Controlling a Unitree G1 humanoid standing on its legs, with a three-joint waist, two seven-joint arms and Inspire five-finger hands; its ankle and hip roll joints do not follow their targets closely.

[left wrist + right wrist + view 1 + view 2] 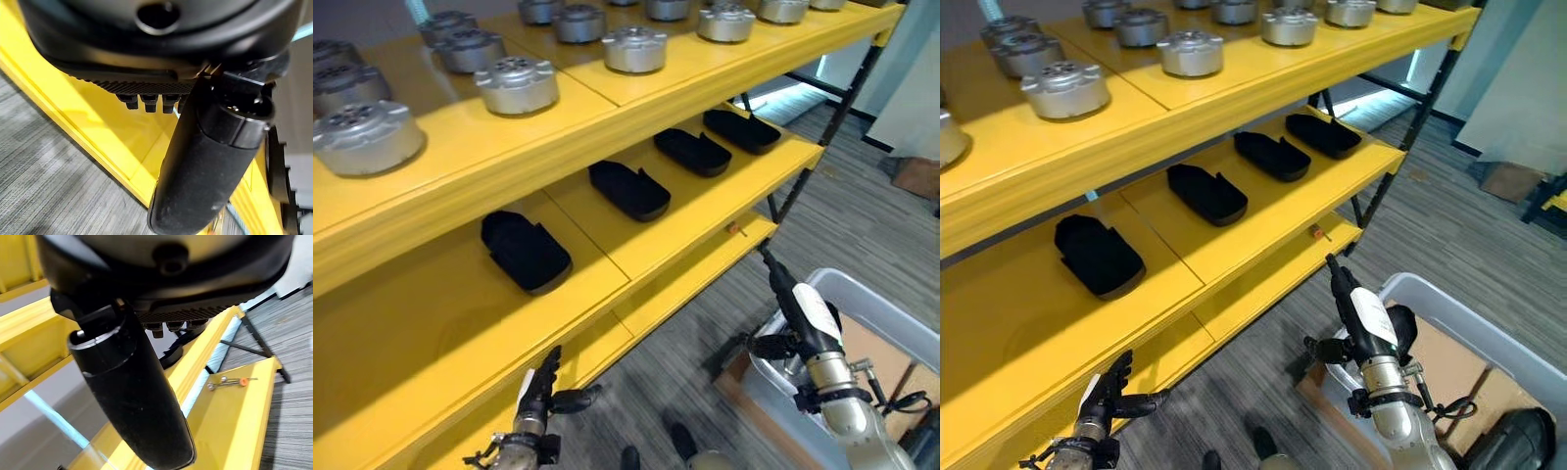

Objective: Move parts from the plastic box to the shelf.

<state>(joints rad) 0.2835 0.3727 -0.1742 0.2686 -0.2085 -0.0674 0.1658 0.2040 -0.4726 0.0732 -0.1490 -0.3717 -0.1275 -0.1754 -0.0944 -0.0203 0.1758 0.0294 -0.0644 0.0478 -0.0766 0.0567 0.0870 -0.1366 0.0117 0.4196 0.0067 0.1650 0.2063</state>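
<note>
I am hovering my right hand [803, 304], fingers straight and empty, over the grey plastic box [891, 318]; my left hand [540, 392] is hanging relaxed by the yellow steel shelf [607, 147]. The round silver metal parts [517, 84] are looking heavy, rigid and slick, so I would be gripping one around its rim.

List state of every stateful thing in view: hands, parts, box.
left hand: open, empty, low by the bottom shelf edge.
right hand: open, fingers straight, empty, above the plastic box.
plastic box: open-topped, on the floor.
silver parts: upright on the top shelf.
black parts: lying flat, spaced along the middle shelf.
</note>
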